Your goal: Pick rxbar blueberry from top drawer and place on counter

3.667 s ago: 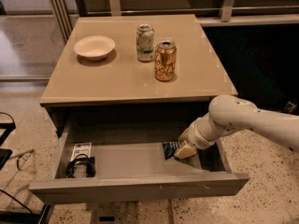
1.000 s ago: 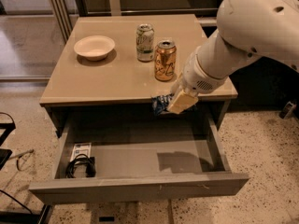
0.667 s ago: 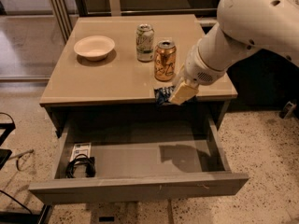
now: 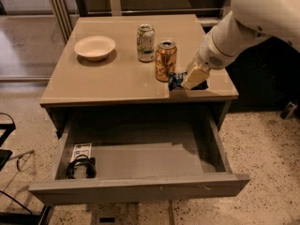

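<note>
The rxbar blueberry (image 4: 176,81) is a dark navy-blue bar held in my gripper (image 4: 191,80) just above the front right part of the beige counter (image 4: 117,78), right of the orange can. The gripper is shut on the bar, its tan fingers (image 4: 196,75) covering most of it. The white arm comes in from the upper right. The top drawer (image 4: 140,189) stands pulled open below the counter, its grey floor bare on the right side.
An orange can (image 4: 165,60) stands just left of the bar, a green-white can (image 4: 146,42) behind it, a cream bowl (image 4: 94,47) at the back left. In the drawer's left end lie a black coiled cable (image 4: 80,167) and a white card (image 4: 81,151).
The gripper has carried the bar from the drawer's right end up over the counter's front edge and now holds it lower, close to the tabletop beside the orange can.
</note>
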